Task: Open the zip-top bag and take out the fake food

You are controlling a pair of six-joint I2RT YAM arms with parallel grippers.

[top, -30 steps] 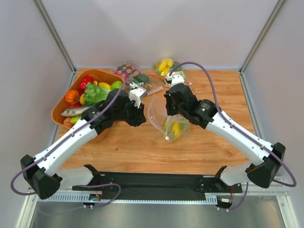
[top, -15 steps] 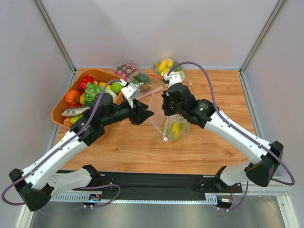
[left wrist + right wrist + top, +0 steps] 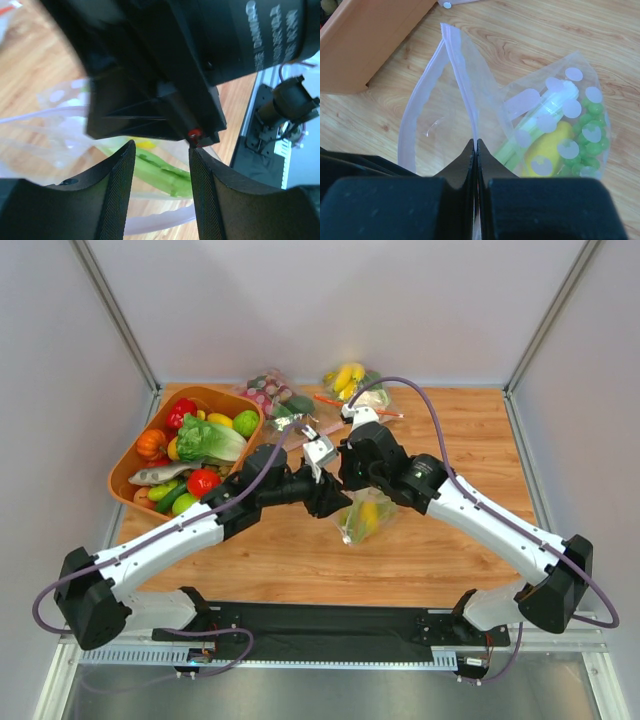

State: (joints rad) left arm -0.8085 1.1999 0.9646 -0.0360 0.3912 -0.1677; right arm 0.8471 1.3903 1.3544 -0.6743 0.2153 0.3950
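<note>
We put the task at approx. half done: the opening looks finished, removal not yet begun. The large clear plastic zip-top bag w/ pale pink dots and a pink zip strip [image 3: 362, 520] is about mid-surface on the wooden table [image 3: 470, 560], well apart from every edge, w/ its upper part held up. In the right wrist view the right gripper [image 3: 475, 145] has its jaws pressed together on one wall of the bag at the zip strip. The two strip halves stand apart in a wide loop, i.e. the mouth is open.

All the fake food is inside, bunched at the bag's bottom end: the long pale-green leafy stalk w/ white base [image 3: 542, 117], the small yellow lemon-like piece [image 3: 547, 150] and the small bunch of green grapes [image 3: 587, 142]. We see none of it lying out on the surface.

The left gripper [image 3: 161, 155] is right at the bag, just beside the right one. Its jaws stand apart w/ nothing btw them, and past them we see the green stalk through the plastic. We can't tell if its tips are inside the mouth or outside the wall.

Left to do, in our judgement: get the left gripper into the mouth, take the 3 pieces out and set them down. The orange plastic tray [image 3: 205, 391] at the far left corner holds other produce, not part of this job.
</note>
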